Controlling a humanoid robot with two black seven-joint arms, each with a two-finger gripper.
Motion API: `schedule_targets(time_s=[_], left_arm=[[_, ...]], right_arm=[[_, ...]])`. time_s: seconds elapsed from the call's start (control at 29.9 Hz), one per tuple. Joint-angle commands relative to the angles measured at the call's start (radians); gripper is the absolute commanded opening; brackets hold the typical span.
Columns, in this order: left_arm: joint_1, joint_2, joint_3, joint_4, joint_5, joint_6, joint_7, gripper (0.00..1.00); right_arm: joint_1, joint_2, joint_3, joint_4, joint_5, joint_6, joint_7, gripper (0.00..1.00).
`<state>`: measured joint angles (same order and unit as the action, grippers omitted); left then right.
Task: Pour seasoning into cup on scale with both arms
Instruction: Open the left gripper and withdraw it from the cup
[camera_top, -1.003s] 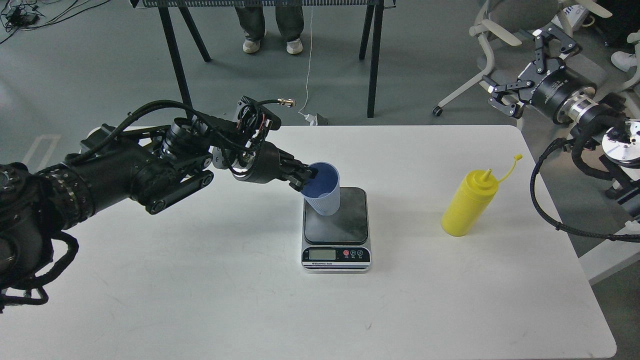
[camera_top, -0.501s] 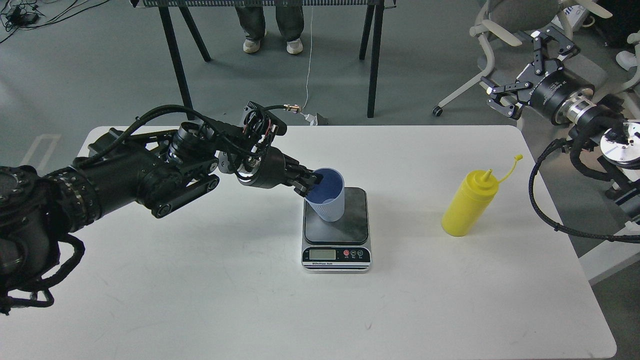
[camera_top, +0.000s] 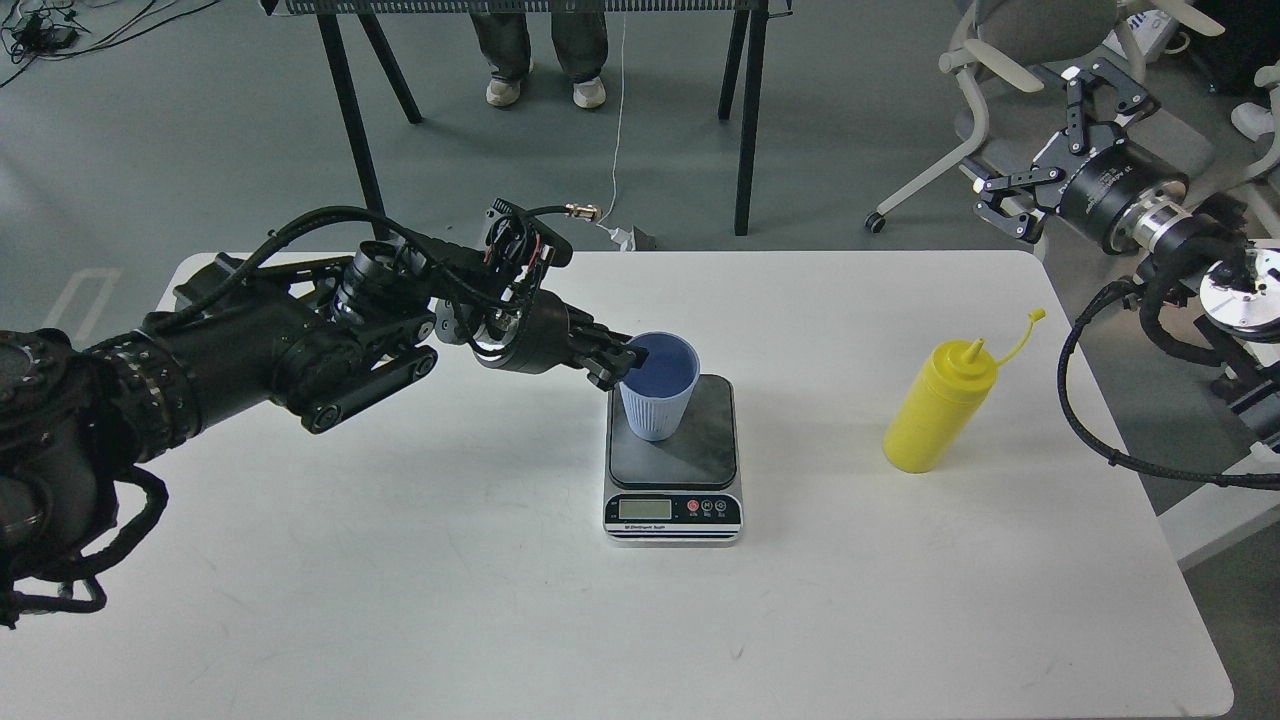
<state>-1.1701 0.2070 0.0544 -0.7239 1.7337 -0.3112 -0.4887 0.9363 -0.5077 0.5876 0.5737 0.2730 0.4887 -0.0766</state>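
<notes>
The light blue ribbed cup (camera_top: 657, 397) stands on the dark platform of the kitchen scale (camera_top: 673, 462) at the table's middle. My left gripper (camera_top: 622, 364) comes in from the left and is shut on the cup's left rim. The yellow squeeze bottle (camera_top: 936, 407) stands upright on the table to the right of the scale, its cap strap sticking up to the right. My right gripper (camera_top: 1035, 145) is open and empty, held high beyond the table's far right corner, well away from the bottle.
The white table (camera_top: 420, 600) has its right edge just beyond the bottle. A black table frame, a person's feet and a white office chair (camera_top: 985, 70) are on the floor behind.
My left gripper has moved the cup to the right and set it from tilted to upright on the scale platform. The right gripper has barely moved.
</notes>
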Motion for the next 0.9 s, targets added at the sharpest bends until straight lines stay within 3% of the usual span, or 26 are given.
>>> schedule_targets(time_s=[0.0,0.17,0.27,0.87], left_arm=[[0.000,0.002,-0.001,-0.002,-0.002,0.000,0.000,0.28],[0.000,0.008,-0.001,-0.005,-0.003,0.000,0.000,0.33],[0.000,0.012,-0.002,-0.006,-0.006,-0.006,0.000,0.43],[-0.026,0.020,-0.007,-0.020,-0.118,-0.042,0.000,0.59]], right_arm=[[-0.001,0.000,0.001,0.000,0.000,0.000,0.000,0.99],[-0.001,0.009,0.000,0.000,0.000,0.000,0.000,0.99],[-0.001,0.017,0.000,0.000,0.000,0.000,0.000,0.99],[-0.002,0.017,-0.002,0.000,0.000,0.000,0.000,0.99]])
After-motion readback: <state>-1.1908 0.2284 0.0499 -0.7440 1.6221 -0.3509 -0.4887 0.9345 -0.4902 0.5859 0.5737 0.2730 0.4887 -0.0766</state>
